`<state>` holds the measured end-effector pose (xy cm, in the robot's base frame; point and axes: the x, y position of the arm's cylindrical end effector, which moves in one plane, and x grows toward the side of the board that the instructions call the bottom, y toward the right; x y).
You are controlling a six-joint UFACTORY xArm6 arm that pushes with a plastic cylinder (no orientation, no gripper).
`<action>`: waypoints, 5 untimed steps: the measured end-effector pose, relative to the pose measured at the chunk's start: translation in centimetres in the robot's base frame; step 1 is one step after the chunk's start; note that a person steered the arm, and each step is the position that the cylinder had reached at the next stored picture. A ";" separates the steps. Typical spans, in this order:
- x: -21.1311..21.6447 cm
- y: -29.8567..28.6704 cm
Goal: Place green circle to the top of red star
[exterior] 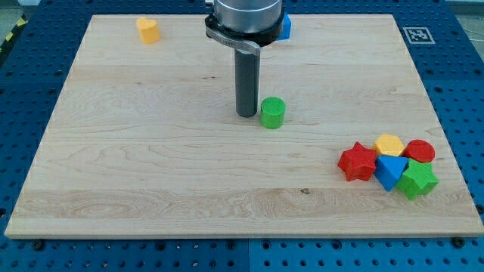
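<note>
No fingers here, only my tip [246, 115], holding nothing, just off the green circle [272, 112] on its 9 o'clock side. Green circle near the middle of the table [151, 189], well apart from the red star [358, 162] at its 4 o'clock. Task barely started: still to push the circle to 12 o'clock of the star.

My tip [246, 114] rests on the pale wooden bench [151, 151], just left of the green circle block [273, 112]. Near the right edge, a red star block [358, 162] clusters with a yellow hexagon block [389, 145], red circle block [420, 151], blue triangular block [389, 171] and green star block [417, 180]. Far left sits a yellow block [148, 30]; a blue block [285, 27] peeks from behind the arm.
</note>
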<state>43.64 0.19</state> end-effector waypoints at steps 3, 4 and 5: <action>0.4 -0.5; 0.2 -0.8; 1.1 -0.8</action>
<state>44.76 -0.59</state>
